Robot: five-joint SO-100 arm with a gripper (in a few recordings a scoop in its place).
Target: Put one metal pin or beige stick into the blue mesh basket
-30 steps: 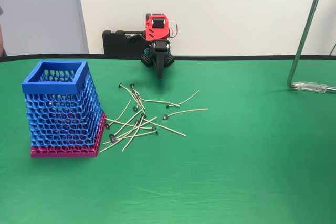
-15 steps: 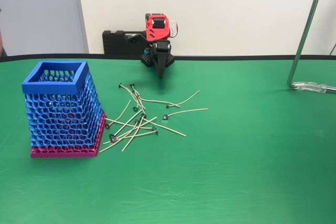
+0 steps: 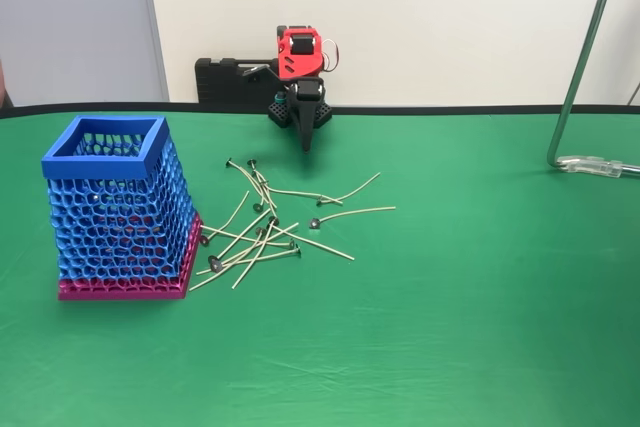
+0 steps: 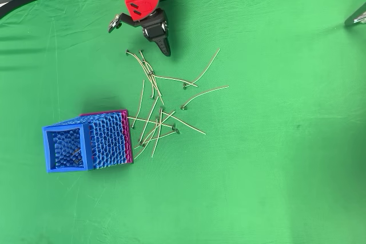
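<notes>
Green cloth covers the counter (image 3: 480,327). Pins (image 3: 262,232) are scattered mid-counter beside the blue mesh basket (image 3: 118,209). Jaws are held clenched, empty, near the far edge.

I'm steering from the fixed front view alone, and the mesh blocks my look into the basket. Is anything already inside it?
Observer: From overhead, the tall blue honeycomb-mesh plastic basket seems to hold one thin pale stick on its floor.
Operator: Where is the gripper relative to the pile?
Observer: In the overhead view, the black gripper on the red arm sits just right of the nearest thin beige round-headed pins, not above them.
Operator: And the jaws?
Observer: They look closed and hold nothing.
</notes>
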